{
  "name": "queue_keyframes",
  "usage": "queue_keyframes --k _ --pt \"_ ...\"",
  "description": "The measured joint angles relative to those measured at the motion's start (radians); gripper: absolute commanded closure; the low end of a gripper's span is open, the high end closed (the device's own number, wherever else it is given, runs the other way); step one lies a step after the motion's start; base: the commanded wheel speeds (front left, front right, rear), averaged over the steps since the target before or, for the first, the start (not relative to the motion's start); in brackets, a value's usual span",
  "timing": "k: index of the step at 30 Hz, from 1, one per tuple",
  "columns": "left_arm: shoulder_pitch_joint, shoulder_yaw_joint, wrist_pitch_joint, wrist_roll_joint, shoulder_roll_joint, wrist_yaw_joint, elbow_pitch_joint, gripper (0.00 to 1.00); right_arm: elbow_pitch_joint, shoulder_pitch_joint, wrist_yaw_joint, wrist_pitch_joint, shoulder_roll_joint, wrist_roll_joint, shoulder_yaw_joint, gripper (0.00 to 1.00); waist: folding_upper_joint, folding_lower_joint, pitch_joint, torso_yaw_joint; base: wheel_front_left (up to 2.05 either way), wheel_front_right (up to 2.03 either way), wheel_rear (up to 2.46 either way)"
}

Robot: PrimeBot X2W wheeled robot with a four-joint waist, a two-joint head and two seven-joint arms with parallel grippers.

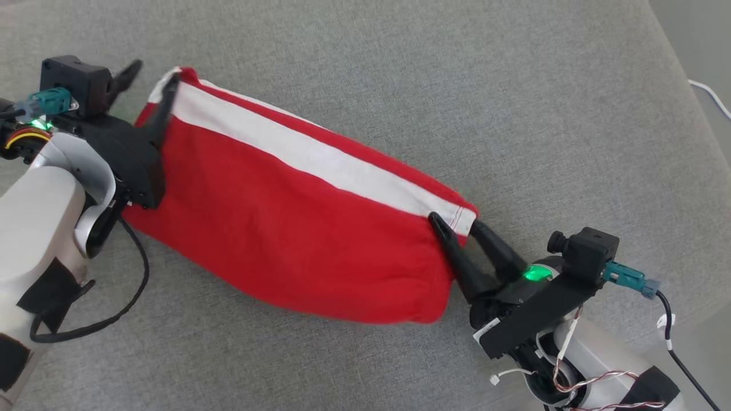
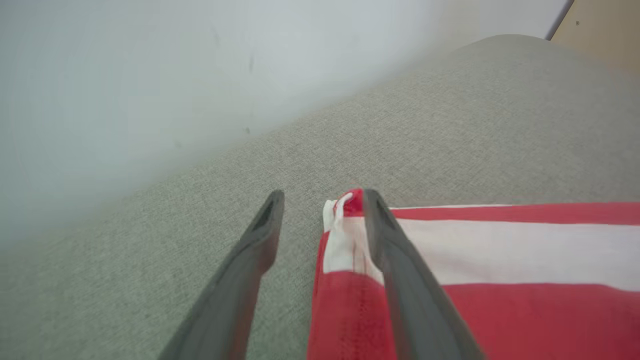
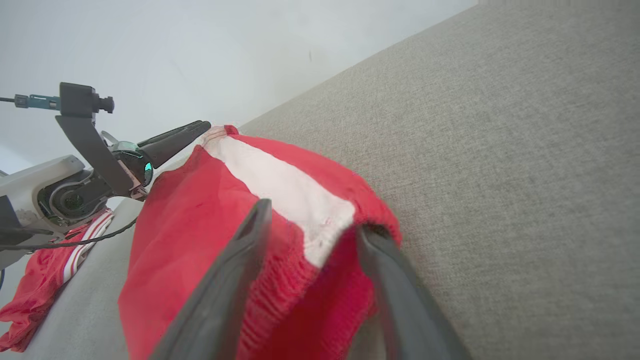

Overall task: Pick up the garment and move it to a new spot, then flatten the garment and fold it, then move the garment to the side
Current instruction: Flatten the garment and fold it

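Logged red garment point(image 1: 297, 228) with white band point(image 1: 320, 160) lying diagonally across middle of grey cushion point(image 1: 514, 85), one end toward far left edge, other toward near right edge. Found left gripper point(image 1: 157, 69) at far-left end, fingers spread wide, one resting on top of band corner, other off on bare cushion; gripped nothing. Found right gripper point(image 1: 453, 220) at near-right end, fingers apart and straddling hemmed corner, cloth between them but not pinched flat; read as released. Judged cloth soft, light, limp: likely to sag and bunch if lifted by one point, unlikely to slide much on woven cushion. Judged best holds at two end corners of banded edge, on stitched hem, both arms together to keep it taut. Got whole layout and both ends from head view. Got from left wrist view exact finger placement, one on cloth and one beside it, plus pale wall point(image 2: 125, 75) past cushion's far edge. Got from right wrist view puffed, gathered hem between fingers and second red striped garment point(image 3: 35, 280) low by cushion's edge, under left arm.
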State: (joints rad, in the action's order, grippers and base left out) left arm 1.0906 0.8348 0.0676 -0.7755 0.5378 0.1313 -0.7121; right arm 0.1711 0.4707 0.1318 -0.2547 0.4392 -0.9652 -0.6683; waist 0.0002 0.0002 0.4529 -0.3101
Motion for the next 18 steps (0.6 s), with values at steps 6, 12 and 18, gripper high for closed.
queue_keyframes --k 6,12,18 --pt "0.006 0.039 0.061 -0.033 -0.012 0.000 -0.034 0.00 0.005 -0.038 0.000 -0.001 0.020 0.022 0.031 0.00 0.0000 -0.0002 -0.036 0.009 0.00 0.00 0.00" --pt "-0.011 0.072 0.112 -0.090 0.018 0.000 -0.037 0.00 -0.044 -0.137 0.000 -0.002 0.028 0.046 0.102 0.00 -0.0002 -0.0003 -0.096 0.020 0.00 0.00 0.00" --pt "-0.059 0.079 0.143 -0.137 0.064 0.000 -0.040 0.00 -0.074 -0.193 0.000 -0.006 -0.015 0.116 0.178 0.00 -0.0002 -0.0003 -0.151 0.017 0.00 0.00 0.00"
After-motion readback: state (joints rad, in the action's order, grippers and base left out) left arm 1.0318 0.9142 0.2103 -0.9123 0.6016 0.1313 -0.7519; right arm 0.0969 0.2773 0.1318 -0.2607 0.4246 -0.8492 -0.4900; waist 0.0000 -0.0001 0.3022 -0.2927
